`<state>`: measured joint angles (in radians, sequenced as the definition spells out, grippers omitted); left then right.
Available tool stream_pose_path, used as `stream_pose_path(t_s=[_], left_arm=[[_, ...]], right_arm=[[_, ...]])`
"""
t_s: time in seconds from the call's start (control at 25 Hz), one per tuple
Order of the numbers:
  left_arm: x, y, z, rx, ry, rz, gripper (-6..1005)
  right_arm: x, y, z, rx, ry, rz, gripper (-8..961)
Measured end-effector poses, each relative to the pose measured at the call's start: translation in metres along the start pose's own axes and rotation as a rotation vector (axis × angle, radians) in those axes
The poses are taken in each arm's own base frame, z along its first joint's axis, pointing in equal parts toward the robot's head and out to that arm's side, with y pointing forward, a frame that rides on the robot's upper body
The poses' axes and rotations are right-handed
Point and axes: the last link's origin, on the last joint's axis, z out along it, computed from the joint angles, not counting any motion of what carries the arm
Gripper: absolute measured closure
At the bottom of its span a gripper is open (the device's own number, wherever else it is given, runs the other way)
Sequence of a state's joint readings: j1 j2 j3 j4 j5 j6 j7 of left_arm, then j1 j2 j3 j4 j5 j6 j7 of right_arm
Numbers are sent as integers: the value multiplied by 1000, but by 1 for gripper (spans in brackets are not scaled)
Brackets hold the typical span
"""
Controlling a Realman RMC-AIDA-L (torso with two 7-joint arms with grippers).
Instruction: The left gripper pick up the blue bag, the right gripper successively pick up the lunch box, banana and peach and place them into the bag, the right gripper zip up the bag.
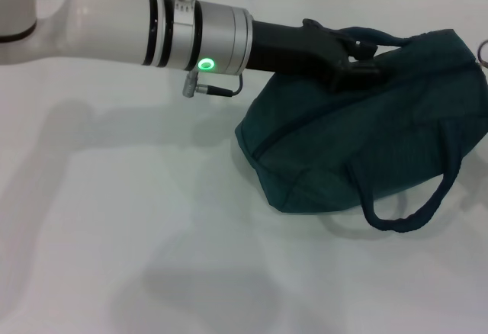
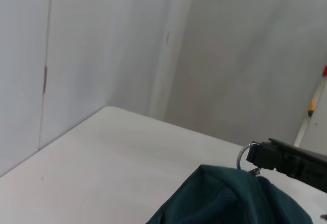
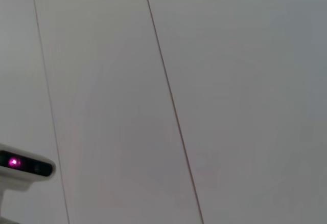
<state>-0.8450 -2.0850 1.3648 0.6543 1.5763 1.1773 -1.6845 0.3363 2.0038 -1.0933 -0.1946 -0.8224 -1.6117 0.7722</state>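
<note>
The blue bag (image 1: 366, 136) is a dark teal soft bag lying at the right of the white table, one strap looping down at its front. My left arm reaches across from the left, and my left gripper (image 1: 357, 65) sits at the bag's top edge, opening on the fabric beside the upper strap. In the left wrist view the bag's cloth (image 2: 230, 198) bulges up close, with a metal ring (image 2: 245, 157) hanging from a black part beside it. The lunch box, banana and peach are out of view. The black part at the ring is my right gripper.
The white table (image 1: 137, 227) spreads to the left and front of the bag. A wall of pale panels stands behind it. The right wrist view shows only wall panels and a small device with a purple light (image 3: 14, 162).
</note>
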Motion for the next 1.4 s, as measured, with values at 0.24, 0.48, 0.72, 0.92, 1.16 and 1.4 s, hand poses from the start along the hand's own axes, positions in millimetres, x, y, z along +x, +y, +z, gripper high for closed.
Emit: stream_pose_path(t_s=[0.24, 0.48, 0.72, 0.92, 1.16, 1.4], left_arm=[[15, 5, -3, -25, 47, -18, 596], [16, 22, -7, -122, 46, -2, 335], [3, 31, 7, -140, -26, 25, 243], [5, 42, 18, -164, -32, 60, 245], [19, 37, 1, -124, 90, 71, 246], [17, 33, -2, -97, 116, 45, 247]], right_arm=[[-2, -2, 5, 6, -9, 16, 937], [-1, -5, 6, 21, -4, 21, 937], [-1, -7, 9, 26, 3, 25, 937], [0, -6, 11, 25, 2, 26, 937], [-1, -6, 13, 23, 2, 25, 937], [-1, -6, 16, 18, 0, 24, 937]])
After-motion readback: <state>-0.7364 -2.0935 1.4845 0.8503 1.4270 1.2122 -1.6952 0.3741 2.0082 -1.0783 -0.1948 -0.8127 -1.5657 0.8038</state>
